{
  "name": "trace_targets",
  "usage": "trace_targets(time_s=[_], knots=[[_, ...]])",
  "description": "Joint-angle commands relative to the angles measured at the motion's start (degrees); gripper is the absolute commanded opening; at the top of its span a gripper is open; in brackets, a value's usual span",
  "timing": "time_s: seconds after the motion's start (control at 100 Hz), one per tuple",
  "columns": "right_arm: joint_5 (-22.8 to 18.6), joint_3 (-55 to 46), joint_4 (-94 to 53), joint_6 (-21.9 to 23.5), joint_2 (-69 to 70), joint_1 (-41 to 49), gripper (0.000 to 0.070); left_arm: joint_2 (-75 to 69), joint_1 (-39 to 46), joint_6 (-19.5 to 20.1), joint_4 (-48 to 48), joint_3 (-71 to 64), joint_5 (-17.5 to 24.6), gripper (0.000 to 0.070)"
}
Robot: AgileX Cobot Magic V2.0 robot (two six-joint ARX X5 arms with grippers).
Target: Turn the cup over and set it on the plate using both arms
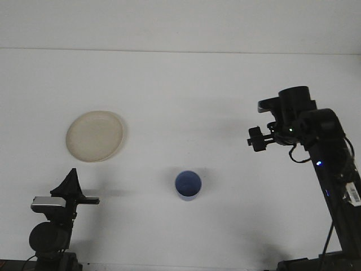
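The blue cup [187,185] stands upright on the white table, its mouth facing up, near the front middle. The cream plate [95,135] lies flat at the left, well apart from the cup. My right gripper [257,140] hangs in the air far to the right of the cup and higher up; it is open and holds nothing. My left gripper [71,179] rests at the front left corner, pointing forward, its fingers meeting in a tip, shut and empty. It sits below the plate in the view.
The table's far edge meets a white wall along the top. The right arm's black links [333,169] rise from the front right corner, with a cable beside them.
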Motion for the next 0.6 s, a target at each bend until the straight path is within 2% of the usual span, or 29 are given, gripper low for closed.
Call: trace_targets(time_s=[0.0,0.22,0.41,0.59], knots=[[-0.2,-2.8,2.5,0.5,-2.7,-1.5,0.0521,-0.1,0.0,-0.1,0.6,-1.2,0.2,0.0013],[1.2,-18.8,14.9,1.9,-17.9,-6.1,0.0521,-0.1,0.0,-0.1,0.6,-1.2,0.2,0.0012],[4.9,-30.6,23.7,3.1,-32.0,-6.1,0.052,-0.1,0.0,-0.1,0.6,-1.2,0.2,0.0012],[5.0,-38.9,31.6,3.2,-43.7,-6.1,0.052,-0.1,0.0,-0.1,0.6,-1.2,0.2,0.0012]])
